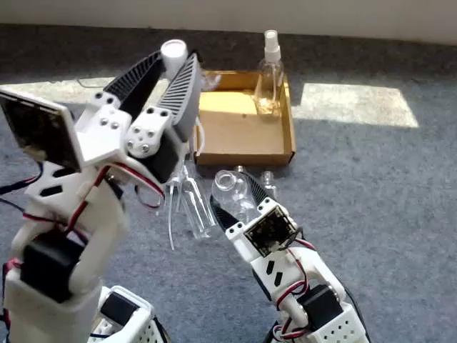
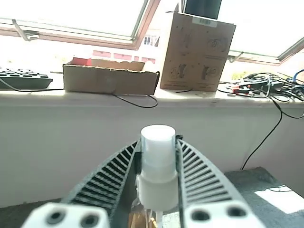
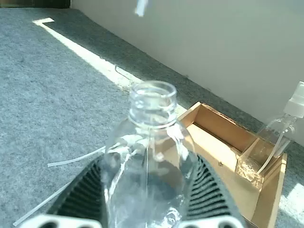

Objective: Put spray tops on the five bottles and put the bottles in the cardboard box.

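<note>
Our left gripper clamps a spray top, our right gripper an open bottle. If we join them off-axis, the top could seat crooked or lever the bottle loose.

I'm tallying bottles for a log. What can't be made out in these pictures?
- High view: loose bottles on the carpet are partly covered by the right gripper and its bottle; their number is unclear.
- High view: the left gripper covers part of the box.
- Left wrist view: the spray top's tube is cut off by the picture's edge.
- Right wrist view: the bottle's base is cut off likewise.
</note>
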`<state>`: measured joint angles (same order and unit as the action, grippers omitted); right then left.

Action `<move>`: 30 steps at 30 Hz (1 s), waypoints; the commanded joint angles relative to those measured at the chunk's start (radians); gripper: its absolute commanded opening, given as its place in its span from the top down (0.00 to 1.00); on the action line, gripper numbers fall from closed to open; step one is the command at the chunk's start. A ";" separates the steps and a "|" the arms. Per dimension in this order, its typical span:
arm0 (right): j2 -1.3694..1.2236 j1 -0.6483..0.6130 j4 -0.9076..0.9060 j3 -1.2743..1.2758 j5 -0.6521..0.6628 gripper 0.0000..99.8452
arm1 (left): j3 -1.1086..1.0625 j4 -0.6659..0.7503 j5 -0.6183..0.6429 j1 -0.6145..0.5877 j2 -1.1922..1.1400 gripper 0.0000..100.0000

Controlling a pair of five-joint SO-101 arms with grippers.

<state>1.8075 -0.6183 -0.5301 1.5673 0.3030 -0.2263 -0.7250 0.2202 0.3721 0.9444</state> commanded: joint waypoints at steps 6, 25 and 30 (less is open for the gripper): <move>-0.010 -0.010 0.019 0.016 -0.006 1.00 | -0.028 0.103 -0.015 0.183 0.015 1.00; -0.013 0.096 0.019 0.016 -0.094 1.00 | -0.246 0.103 -0.018 0.119 0.027 1.00; -0.013 0.096 0.019 0.016 -0.097 1.00 | -0.268 0.101 -0.017 0.119 0.027 1.00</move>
<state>1.7967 -0.5324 -0.5301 1.5980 0.2156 -0.4933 -0.6375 0.2033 0.5010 0.9567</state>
